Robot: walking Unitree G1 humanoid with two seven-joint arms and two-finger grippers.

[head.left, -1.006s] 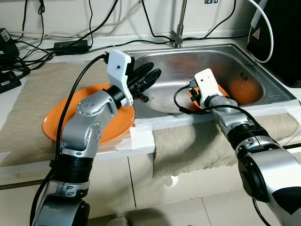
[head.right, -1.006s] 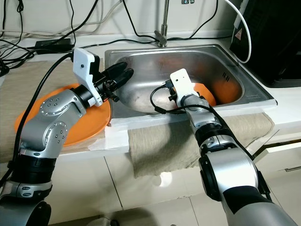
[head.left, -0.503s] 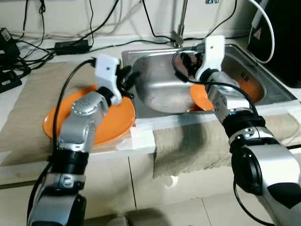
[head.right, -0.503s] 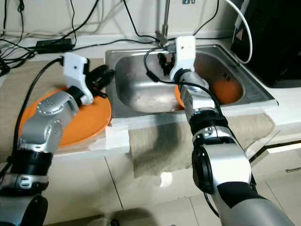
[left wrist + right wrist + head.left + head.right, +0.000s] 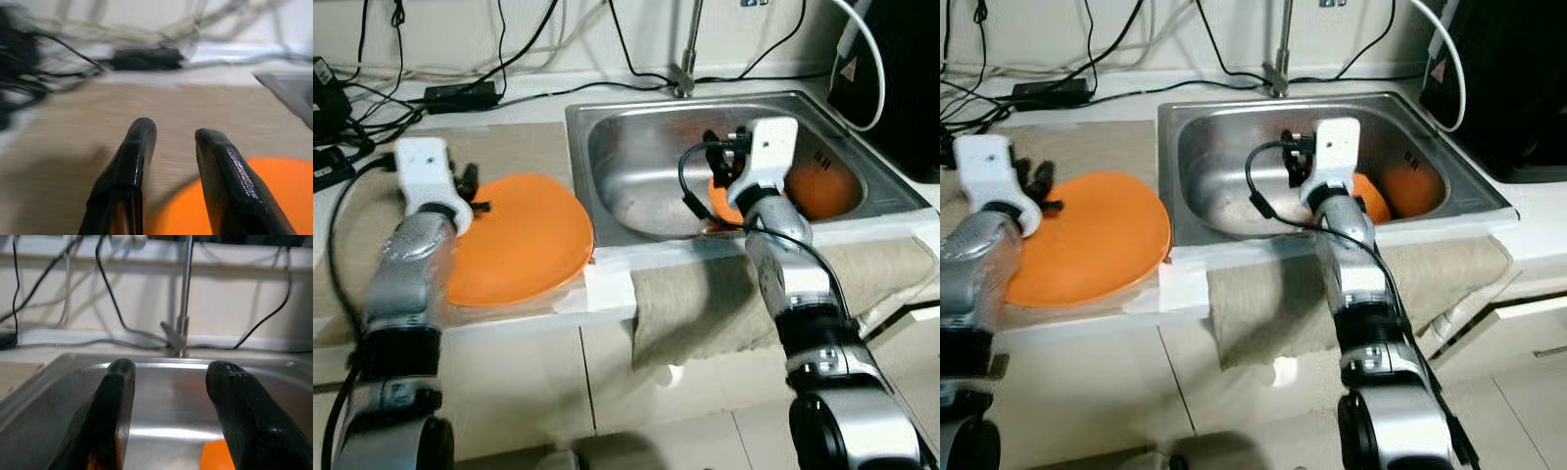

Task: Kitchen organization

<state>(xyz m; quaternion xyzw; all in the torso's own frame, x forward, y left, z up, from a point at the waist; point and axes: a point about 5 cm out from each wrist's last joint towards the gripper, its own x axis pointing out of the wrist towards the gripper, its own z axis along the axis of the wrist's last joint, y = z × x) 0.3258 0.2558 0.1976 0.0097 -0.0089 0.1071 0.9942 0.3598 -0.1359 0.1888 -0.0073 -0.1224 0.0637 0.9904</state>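
The steel sink [image 5: 636,132] holds 1 orange dish [image 5: 822,186] at its right end, where the right gripper [image 5: 168,382] hovers with jaws apart, empty. An orange plate [image 5: 524,235] lies on the table left of the sink; the left gripper [image 5: 171,134], jaws apart, hangs over its far left edge.

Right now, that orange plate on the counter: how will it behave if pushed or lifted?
The plate looks rigid and light, probably plastic. It lies on a cloth, so a push may drag it or bunch the cloth. Its low rim near the left pincer leaves little to grip.
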